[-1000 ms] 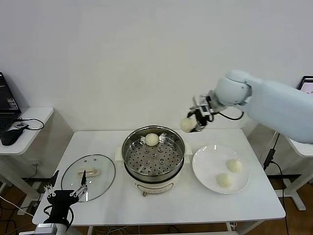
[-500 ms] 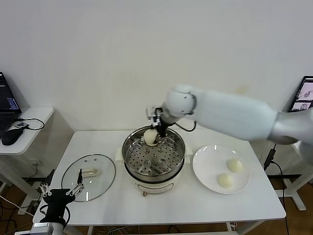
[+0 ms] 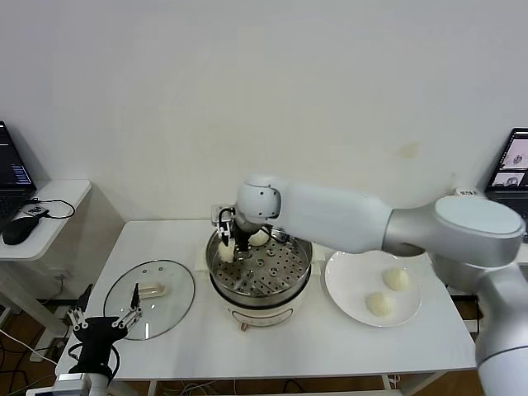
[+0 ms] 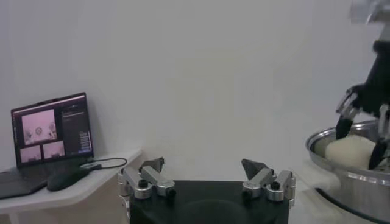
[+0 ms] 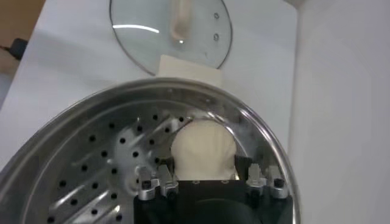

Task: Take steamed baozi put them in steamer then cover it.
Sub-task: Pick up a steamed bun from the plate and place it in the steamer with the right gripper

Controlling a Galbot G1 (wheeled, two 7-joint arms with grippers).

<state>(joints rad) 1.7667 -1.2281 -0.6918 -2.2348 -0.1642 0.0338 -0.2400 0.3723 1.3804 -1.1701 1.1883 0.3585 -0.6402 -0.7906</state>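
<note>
The steamer (image 3: pixel 276 272) stands mid-table with one baozi (image 3: pixel 261 238) at the back of its perforated tray. My right gripper (image 3: pixel 226 244) reaches in over the pot's left side and is opening around a second baozi (image 3: pixel 223 252), low over the tray. In the right wrist view this baozi (image 5: pixel 203 148) sits between the fingers, over the tray (image 5: pixel 91 176). Two more baozi (image 3: pixel 396 279) (image 3: pixel 380 304) lie on the white plate (image 3: pixel 351 276). The glass cover (image 3: pixel 169 307) lies flat on the table to the left. My left gripper (image 3: pixel 104 323) is parked, open and empty, at the front left.
A side table with a laptop and mouse (image 3: pixel 18 231) stands beyond the table's left edge. The left wrist view shows its open gripper (image 4: pixel 204 173), the pot's rim (image 4: pixel 359 182), and the right gripper's fingers (image 4: pixel 381 131) around the baozi (image 4: pixel 348 152).
My right gripper has carried the baozi from the back of the pot round to its left side and lower, near the tray. The left arm has hardly moved.
</note>
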